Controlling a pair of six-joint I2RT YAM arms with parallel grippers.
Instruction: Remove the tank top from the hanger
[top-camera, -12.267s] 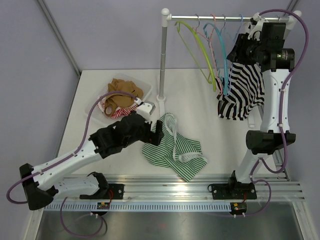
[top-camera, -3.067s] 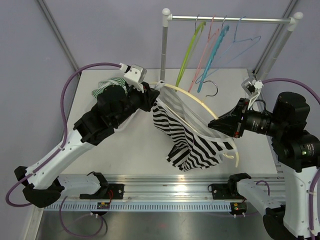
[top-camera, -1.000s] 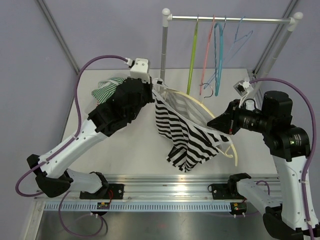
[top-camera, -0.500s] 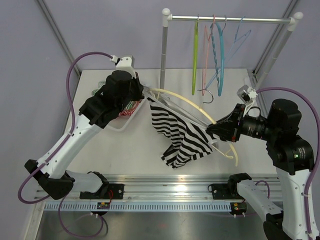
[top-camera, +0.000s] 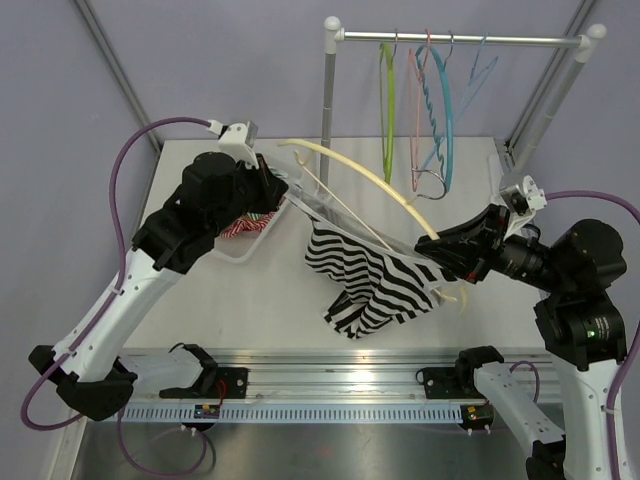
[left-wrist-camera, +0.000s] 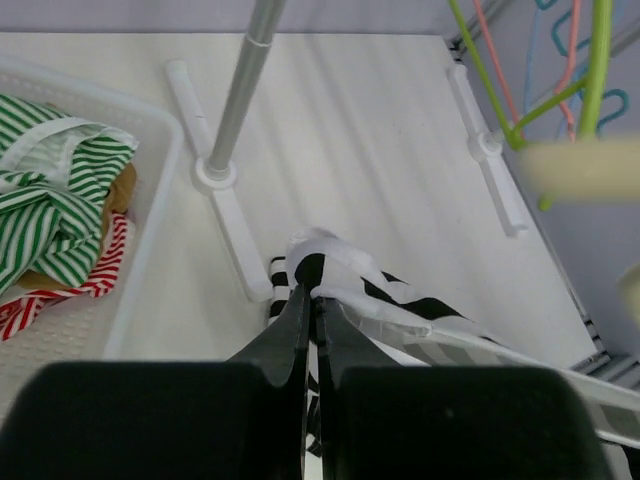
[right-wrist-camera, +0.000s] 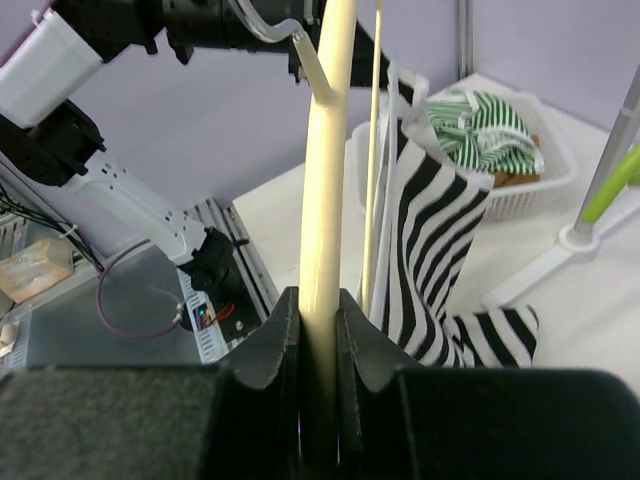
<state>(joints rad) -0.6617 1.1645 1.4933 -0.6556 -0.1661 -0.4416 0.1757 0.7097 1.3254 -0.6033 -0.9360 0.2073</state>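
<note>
A black-and-white striped tank top (top-camera: 375, 285) hangs in mid-air between my two arms. My left gripper (top-camera: 287, 197) is shut on its upper edge, and in the left wrist view the fingertips pinch the fabric (left-wrist-camera: 335, 262) at the left gripper (left-wrist-camera: 312, 297). My right gripper (top-camera: 437, 254) is shut on the cream hanger (top-camera: 360, 175), whose long arm arcs up and back over the table. The right wrist view shows the right gripper (right-wrist-camera: 318, 300) clamped on the hanger's thick bar (right-wrist-camera: 330, 150), with the tank top (right-wrist-camera: 430, 250) draped beside a thin bar.
A white basket (top-camera: 240, 250) of striped clothes sits at the left behind my left arm. A clothes rack (top-camera: 327, 110) stands at the back, with green, pink and blue hangers (top-camera: 435, 110) on its rail. Its base (left-wrist-camera: 215, 175) lies on the table below my left gripper.
The hanger's free end has swung up and back, away from the tank top. My right gripper has shifted slightly right, and the top's upper edge is stretched flatter between the grippers.
</note>
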